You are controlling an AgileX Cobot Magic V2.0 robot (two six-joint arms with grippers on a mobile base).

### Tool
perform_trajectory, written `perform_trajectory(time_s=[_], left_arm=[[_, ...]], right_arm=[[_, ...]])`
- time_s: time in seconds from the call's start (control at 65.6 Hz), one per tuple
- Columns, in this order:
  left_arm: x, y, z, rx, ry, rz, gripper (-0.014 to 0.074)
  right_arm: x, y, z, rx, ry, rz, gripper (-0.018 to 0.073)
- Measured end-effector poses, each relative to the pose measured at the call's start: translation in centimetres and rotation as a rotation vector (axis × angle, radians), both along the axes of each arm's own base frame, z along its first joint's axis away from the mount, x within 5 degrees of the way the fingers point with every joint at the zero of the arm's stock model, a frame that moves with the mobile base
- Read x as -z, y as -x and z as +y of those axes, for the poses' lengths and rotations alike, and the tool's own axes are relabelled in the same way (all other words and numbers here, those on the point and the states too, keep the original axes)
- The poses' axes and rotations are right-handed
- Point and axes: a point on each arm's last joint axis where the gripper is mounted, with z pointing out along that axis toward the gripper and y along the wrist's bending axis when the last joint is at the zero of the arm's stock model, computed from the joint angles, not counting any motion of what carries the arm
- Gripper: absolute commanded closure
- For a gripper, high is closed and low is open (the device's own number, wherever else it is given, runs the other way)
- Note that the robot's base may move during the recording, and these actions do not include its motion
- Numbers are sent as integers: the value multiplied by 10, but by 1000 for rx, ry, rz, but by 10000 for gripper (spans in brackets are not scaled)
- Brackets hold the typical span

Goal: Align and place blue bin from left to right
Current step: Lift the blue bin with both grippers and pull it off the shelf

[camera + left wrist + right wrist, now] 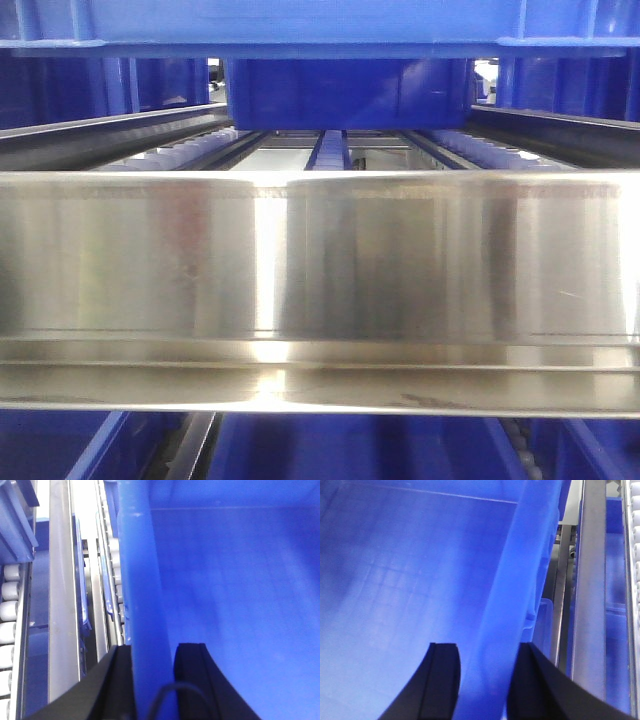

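The blue bin point(300, 20) fills the top of the front view, its rim running across just above the rack. In the left wrist view my left gripper point(152, 652) straddles the bin's left wall point(140, 580), one black finger outside and one inside, both pressed on the wall. The bin's bare floor point(240, 590) lies to the right of them. In the right wrist view my right gripper point(487, 652) clamps the bin's right wall point(520, 570) the same way. Neither arm shows in the front view.
A wide steel rail point(320, 260) crosses the front view at mid height. Behind it run roller tracks point(190, 150) and a blue divider point(330, 150), with another blue bin point(348, 92) further back. White rollers point(10, 610) and steel rails point(592, 580) flank the held bin.
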Motion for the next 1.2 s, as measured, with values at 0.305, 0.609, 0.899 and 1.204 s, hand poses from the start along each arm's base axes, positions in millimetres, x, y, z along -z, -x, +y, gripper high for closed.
perform_trajectory(time_s=[0.305,0.609,0.899,1.204], left_arm=[[0,0,0,-1,-4,-3,708],[0,0,1,-2,-6,-4,708],[0,0,1,-2,-6,-4,708],[0,0,1,-2,-6,-4,708]], right_arm=[[0,0,0,0,0,-2,712],[0,0,0,1,-1,-4,712],[0,0,0,1,-1,-6,712],[0,0,0,1,-1,-6,712]])
